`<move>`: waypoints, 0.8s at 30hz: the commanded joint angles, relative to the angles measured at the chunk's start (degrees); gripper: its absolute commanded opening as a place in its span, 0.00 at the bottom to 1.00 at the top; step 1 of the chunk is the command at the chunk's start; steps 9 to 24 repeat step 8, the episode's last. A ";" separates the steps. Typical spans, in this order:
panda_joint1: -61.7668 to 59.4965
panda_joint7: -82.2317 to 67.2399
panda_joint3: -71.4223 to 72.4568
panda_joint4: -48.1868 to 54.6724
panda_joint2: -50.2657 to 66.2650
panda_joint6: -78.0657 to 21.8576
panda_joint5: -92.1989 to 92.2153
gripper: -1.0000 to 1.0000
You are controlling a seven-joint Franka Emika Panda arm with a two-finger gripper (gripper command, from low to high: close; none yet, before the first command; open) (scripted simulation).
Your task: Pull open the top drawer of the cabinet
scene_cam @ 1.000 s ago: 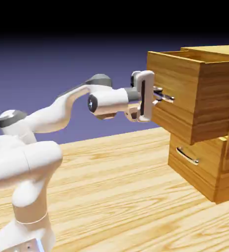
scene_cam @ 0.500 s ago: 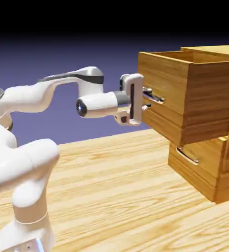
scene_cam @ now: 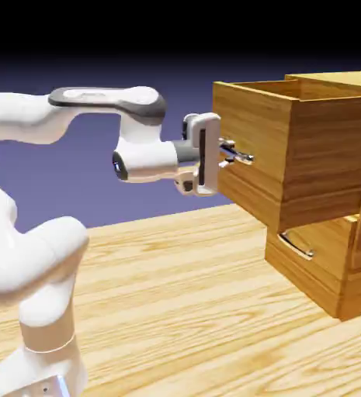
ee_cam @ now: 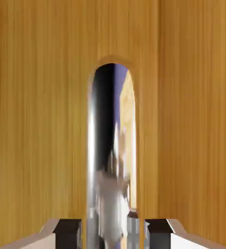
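Shiny and hard, the silver handle [ee_cam: 112, 160] is sitting clamped between the hand's [scene_cam: 231, 154] fingers [ee_cam: 68, 232], the best hold on the stiff, heavy-looking top drawer [scene_cam: 249, 139] sticking out of the cabinet [scene_cam: 331, 264] just ahead.

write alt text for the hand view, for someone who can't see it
A shiny silver bar handle runs up the middle of the picture, close to the camera, against the grained wood of the top drawer front, which fills the frame. The gripper is at the bottom edge, one dark fingertip on each side of the handle.
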 commanded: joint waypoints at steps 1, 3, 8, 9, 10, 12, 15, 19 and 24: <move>1.16 0.09 -0.59 -0.72 0.57 0.46 -0.21 0.00; 1.16 0.09 -0.59 -0.72 0.57 0.46 -0.21 1.00; 11.43 1.74 -5.24 -6.78 6.43 5.36 -2.44 1.00; 11.43 1.74 -5.24 -6.78 6.43 5.36 -2.44 1.00; 11.43 1.74 -5.24 -6.78 6.43 5.36 -2.44 1.00; 11.43 1.74 -5.24 -6.78 6.43 5.36 -2.44 1.00; 11.43 1.74 -5.24 -6.78 6.43 5.36 -2.44 1.00; 11.43 1.74 -5.24 -6.78 6.43 5.36 -2.44 1.00; 11.43 1.74 -5.24 -6.78 6.43 5.36 -2.44 1.00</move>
